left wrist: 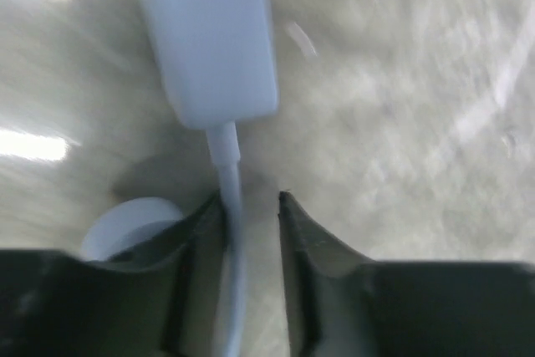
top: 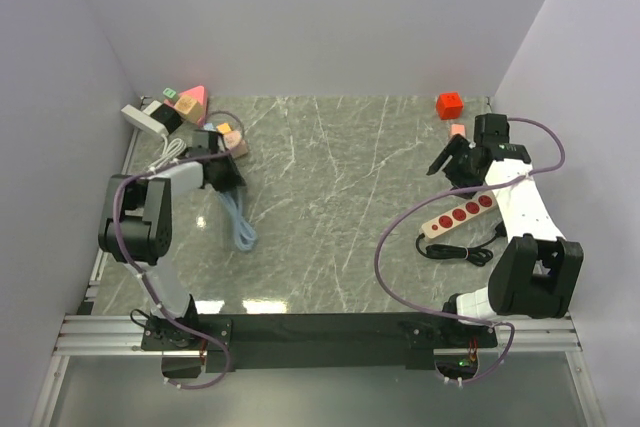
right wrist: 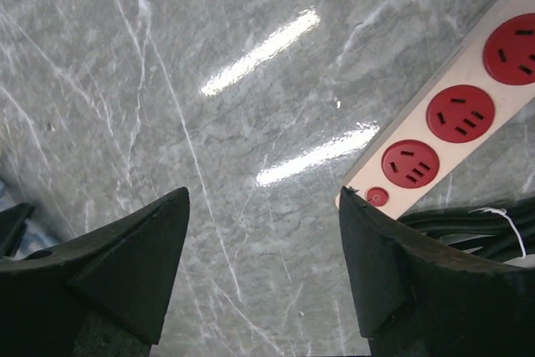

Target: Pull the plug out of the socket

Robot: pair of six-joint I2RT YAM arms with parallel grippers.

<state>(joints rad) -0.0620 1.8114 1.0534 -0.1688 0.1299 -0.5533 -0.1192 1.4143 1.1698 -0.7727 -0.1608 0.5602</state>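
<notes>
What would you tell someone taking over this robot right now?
Left gripper: jaws narrow around the cable of the light-blue power strip; grip unclear, view blurred.
Right gripper: open, empty, beside the other power strip.
The light-blue strip lies on the table near the left arm; the other strip is on the right.
Not done: the left gripper is only now closing on the cable.
Left: probably close on the cable and move it.

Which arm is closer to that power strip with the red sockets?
Right. The right gripper is open just beside the switch end of the power strip; the left gripper is across the table, straddling the cable of a light-blue power strip.
</notes>
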